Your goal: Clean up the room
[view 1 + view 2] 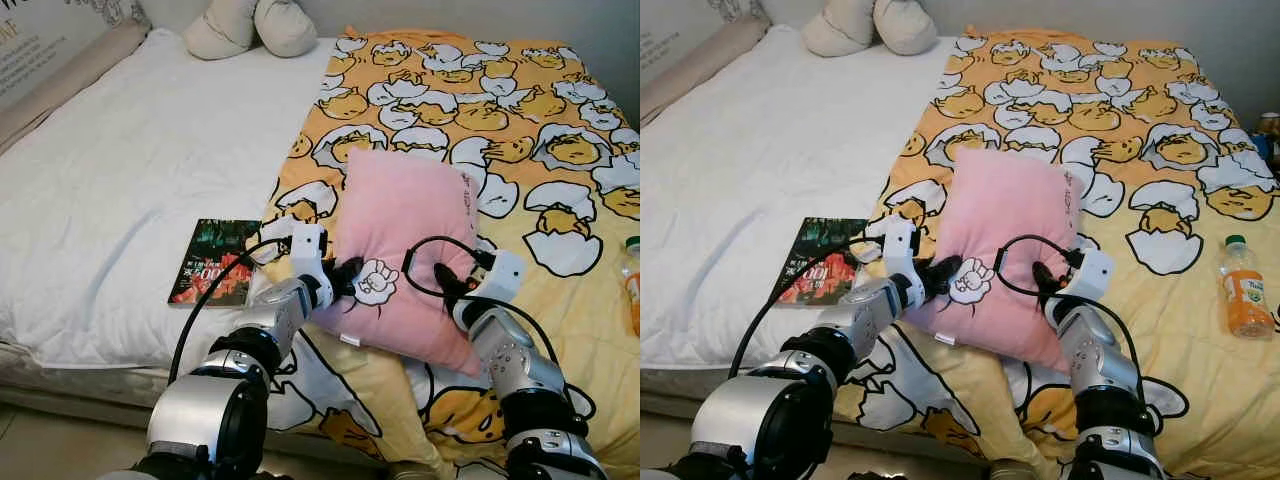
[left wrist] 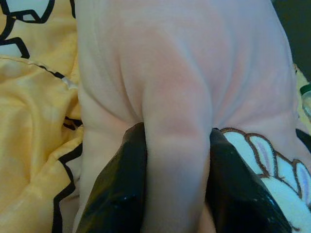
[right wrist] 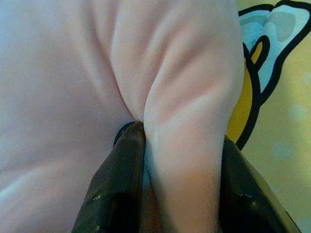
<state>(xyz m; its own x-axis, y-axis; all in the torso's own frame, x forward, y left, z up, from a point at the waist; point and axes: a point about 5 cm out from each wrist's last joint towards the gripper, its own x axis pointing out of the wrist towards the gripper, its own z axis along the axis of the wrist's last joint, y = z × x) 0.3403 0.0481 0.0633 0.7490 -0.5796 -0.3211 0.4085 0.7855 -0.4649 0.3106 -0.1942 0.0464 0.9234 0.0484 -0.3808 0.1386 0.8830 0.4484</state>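
A pink pillow (image 1: pixel 400 240) with a white cartoon patch lies on the yellow egg-print blanket (image 1: pixel 480 110) near the bed's front edge. My left gripper (image 1: pixel 345 277) is shut on the pillow's near left edge, and a fold of pink fabric bulges between its black fingers (image 2: pixel 119 194). On the near right side my right gripper (image 1: pixel 447 283) is shut on the pillow too, with a pinched ridge of pink cloth between its fingers (image 3: pixel 116 189).
A dark book (image 1: pixel 214 262) with a red cover lies on the white sheet (image 1: pixel 130 170) left of the pillow. Two cream cushions (image 1: pixel 250 27) sit at the head of the bed. An orange juice bottle (image 1: pixel 1244 288) lies on the blanket at the right.
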